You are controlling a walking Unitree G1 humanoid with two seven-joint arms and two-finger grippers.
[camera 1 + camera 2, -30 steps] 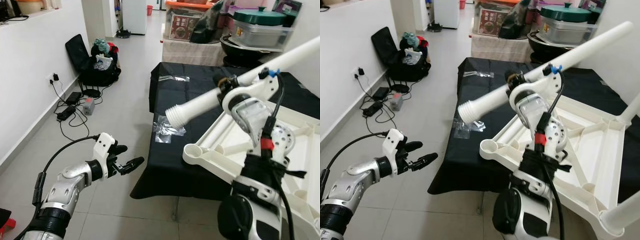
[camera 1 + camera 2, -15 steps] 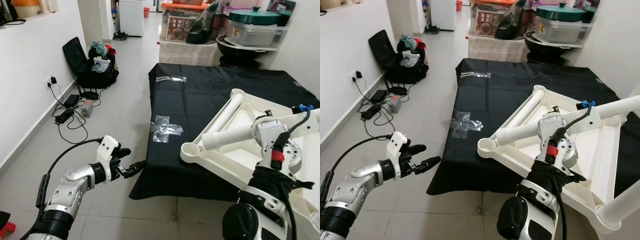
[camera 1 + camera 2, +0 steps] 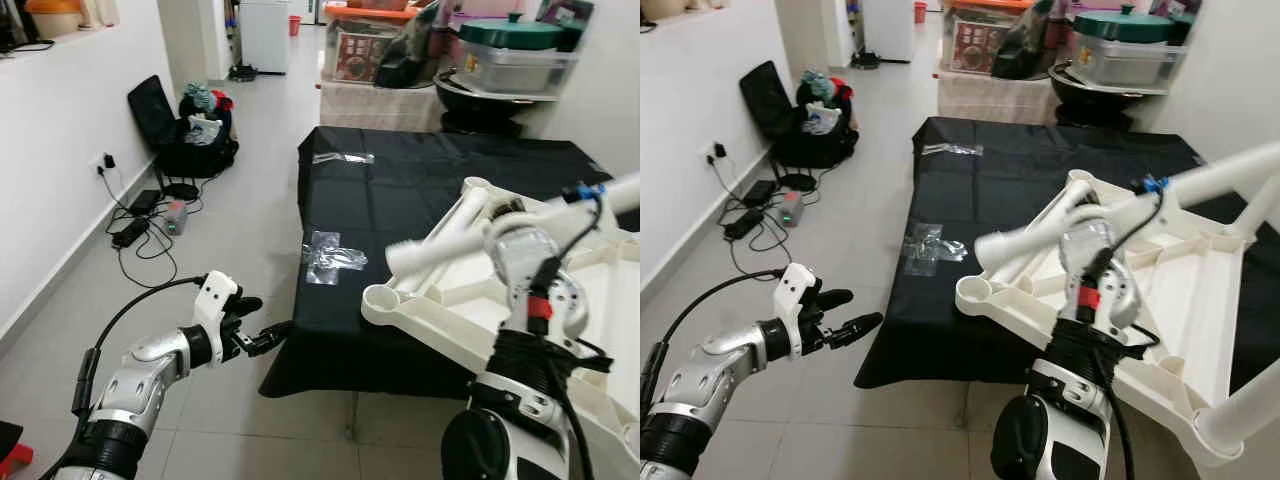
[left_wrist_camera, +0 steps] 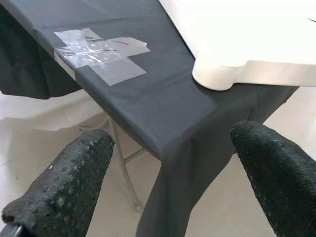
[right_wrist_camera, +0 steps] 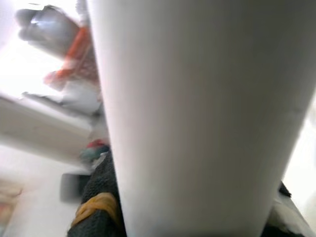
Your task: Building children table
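A white tabletop (image 3: 560, 300) lies upside down on a black cloth (image 3: 400, 190) at 3 o'clock. The right arm (image 3: 530, 330) holds a white leg (image 3: 440, 250) across its near corner socket (image 3: 381, 298). The left gripper (image 3: 262, 325), fingers apart, hovers at 7 o'clock beside the cloth's edge. Tape (image 3: 330, 255) sits at the cloth's left edge; bags (image 3: 195, 125) lie at 11.

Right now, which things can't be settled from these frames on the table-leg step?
- Right gripper: its fingers sit behind the right arm's wrist in the eye views, and in the right wrist view the white table leg blocks them.
- Table leg's threaded tip: blurred in both eye views.
- Upturned white tabletop: cut off by the right edge.
- Far shelf boxes: too small to read.
- Left gripper: open, beside the black cloth.
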